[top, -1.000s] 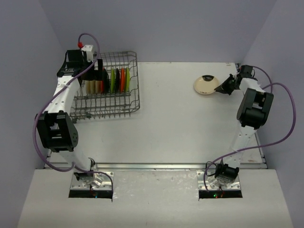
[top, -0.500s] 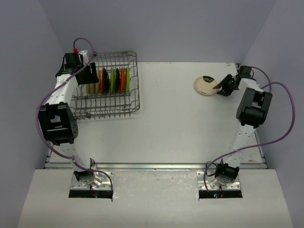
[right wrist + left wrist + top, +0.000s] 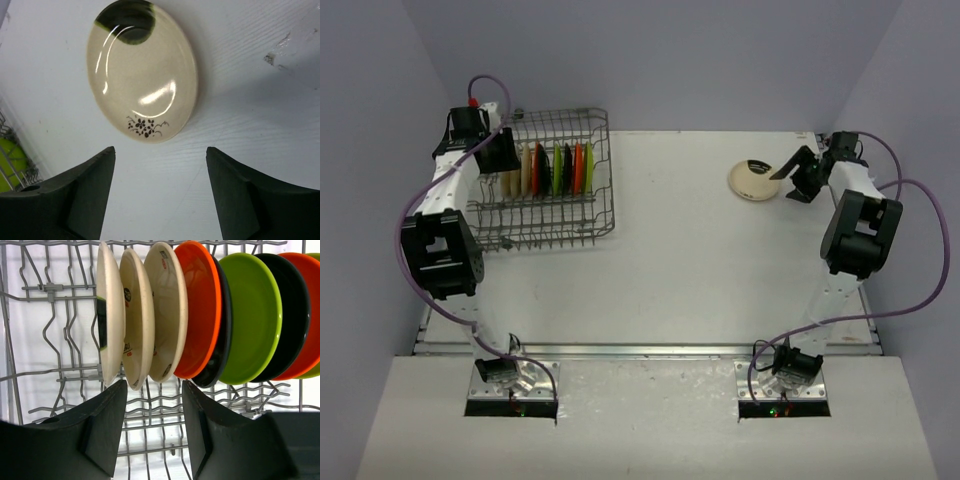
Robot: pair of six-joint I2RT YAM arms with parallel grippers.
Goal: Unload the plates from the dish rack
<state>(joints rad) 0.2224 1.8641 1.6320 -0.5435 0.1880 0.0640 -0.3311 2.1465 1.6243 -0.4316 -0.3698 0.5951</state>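
Plates (image 3: 200, 315) stand upright in the dish rack (image 3: 550, 225), left gripper (image 3: 154, 390) now spread-fingered before the cream ones; well right of the rack, the right gripper (image 3: 160, 152), fingers apart, is just beside one unloaded cream plate (image 3: 142, 75).

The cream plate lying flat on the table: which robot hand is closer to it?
Right. The right hand is open just beside the cream plate; the left hand is across the table at the dish rack.
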